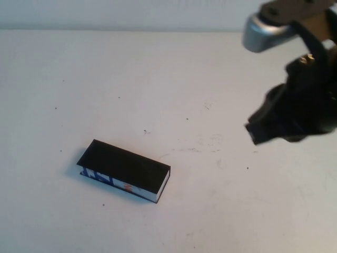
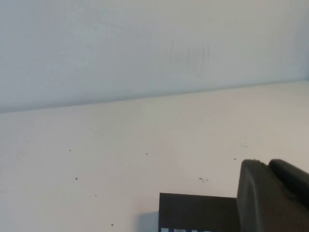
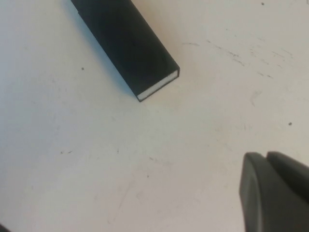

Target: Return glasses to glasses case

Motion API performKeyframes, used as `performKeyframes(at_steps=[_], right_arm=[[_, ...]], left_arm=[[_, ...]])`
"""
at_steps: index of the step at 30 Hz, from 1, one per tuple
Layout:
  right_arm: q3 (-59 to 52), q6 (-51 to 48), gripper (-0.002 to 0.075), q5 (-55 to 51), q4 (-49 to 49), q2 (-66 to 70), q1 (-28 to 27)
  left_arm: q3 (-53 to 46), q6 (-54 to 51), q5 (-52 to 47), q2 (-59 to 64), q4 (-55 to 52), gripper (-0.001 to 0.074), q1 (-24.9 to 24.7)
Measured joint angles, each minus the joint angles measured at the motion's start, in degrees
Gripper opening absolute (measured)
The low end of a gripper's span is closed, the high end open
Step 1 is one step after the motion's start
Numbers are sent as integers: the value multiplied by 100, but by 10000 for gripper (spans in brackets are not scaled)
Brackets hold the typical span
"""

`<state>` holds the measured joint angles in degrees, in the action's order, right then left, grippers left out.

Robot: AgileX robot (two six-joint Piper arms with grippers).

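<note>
Risk: the glasses are not visible in any view, so their location cannot be confirmed. The glasses case (image 1: 125, 171) lies flat on the desk (image 1: 221, 211) with its lid down. If the glasses are not already inside, the lid must be lifted before insertion; pressing on the closed lid could slide the case across the smooth desk.

Right gripper (image 1: 255, 132): raised above the desk, wrist pitched downward, tip directed toward the case. The case lies well apart from it, on the side toward the robot's left. Two dark fingertips show side by side in the right wrist view; the jaws are pressed together.

Left gripper (image 2: 273, 195): raised, level, just beside the case. Jaws closed; nothing is seen held.
</note>
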<state>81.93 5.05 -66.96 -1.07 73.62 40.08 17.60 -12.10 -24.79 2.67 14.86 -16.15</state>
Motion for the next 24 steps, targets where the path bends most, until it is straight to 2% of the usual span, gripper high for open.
performKeyframes(at_steps=[12,18,24], right_arm=[[-3528,424,-11,2308,-58,-3822,0],[-4927,439,-11,3718,-58,-5434,0],[-5709,439,-11,4267,-47,-6327,0]], left_arm=[[-1804,1,2239,-15,-246,-1,0],[-1905,-12,2387,-15,-308,-1,0],[-1905,-12,2377,-15,-308,-1,0]])
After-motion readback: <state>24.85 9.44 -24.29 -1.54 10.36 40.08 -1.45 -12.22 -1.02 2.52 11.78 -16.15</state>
